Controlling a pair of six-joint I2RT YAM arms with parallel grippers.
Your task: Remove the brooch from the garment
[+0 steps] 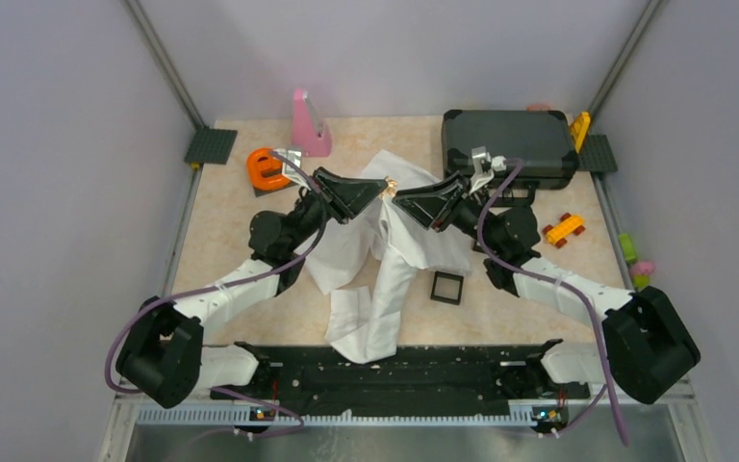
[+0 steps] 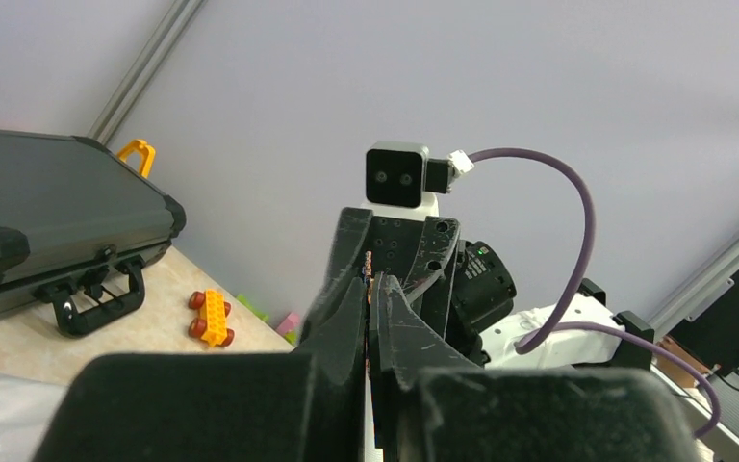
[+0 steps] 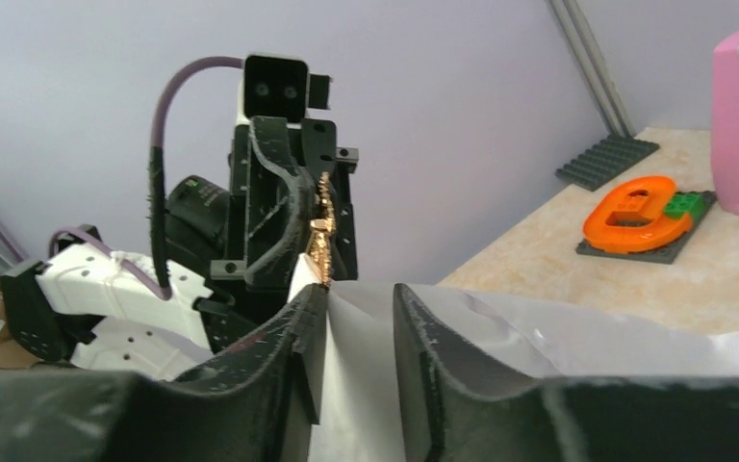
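Brooch (image 3: 322,231): gold, raised off the desk (image 1: 231,231), left of the black hard case (image 1: 510,140), its lower end meeting the cloth.
Left hand (image 2: 369,289): fingers together, clamped on the brooch.
Right hand (image 3: 361,298): fingers slightly apart with white fabric between them; cannot tell whether they pinch it.
Garment (image 1: 385,269): white, peaked at the brooch, trailing nearward, left of the case.
Square tray (image 1: 446,287): black, nearer than the case.

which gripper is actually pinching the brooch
The left gripper: the gold brooch sits between its closed fingers, whereas the right gripper has only the white garment fabric between its parted fingers.
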